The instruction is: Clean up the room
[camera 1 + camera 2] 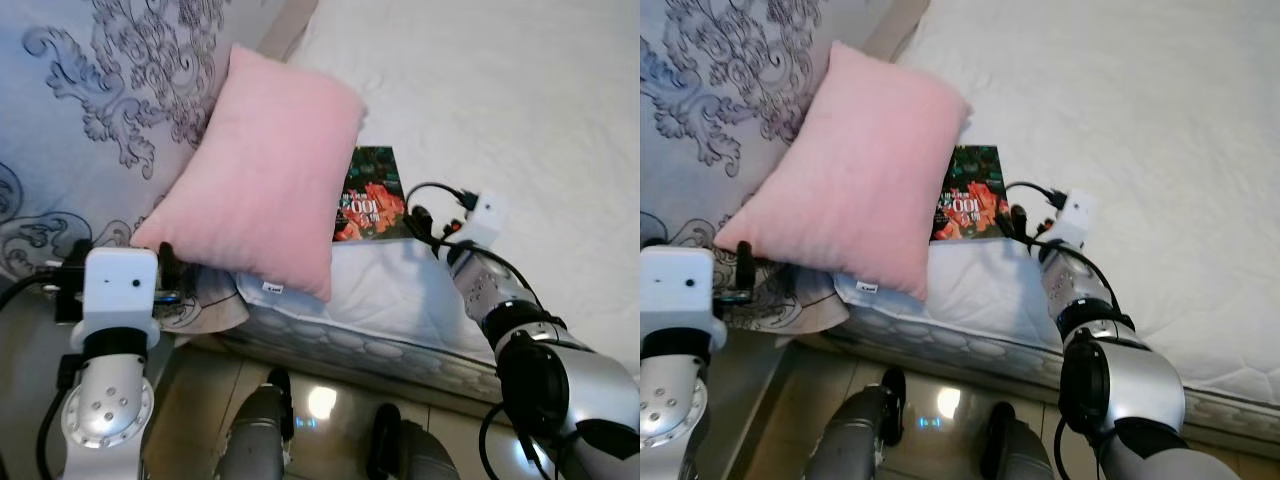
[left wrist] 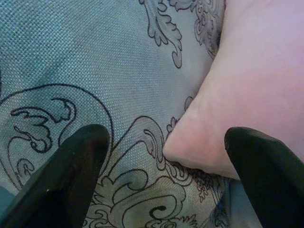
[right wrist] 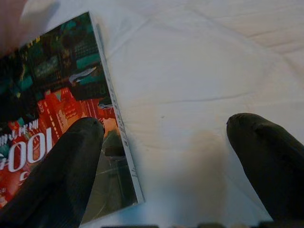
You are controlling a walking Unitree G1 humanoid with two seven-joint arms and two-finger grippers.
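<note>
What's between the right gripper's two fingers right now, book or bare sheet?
Mostly bare white sheet. In the right wrist view the book lies under one finger, its edge just inside the open right gripper.

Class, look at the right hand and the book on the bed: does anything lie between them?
Nothing visible does. The right hand is open right at the book's edge on the white bed; the pink pillow covers the book's left side only.
</note>
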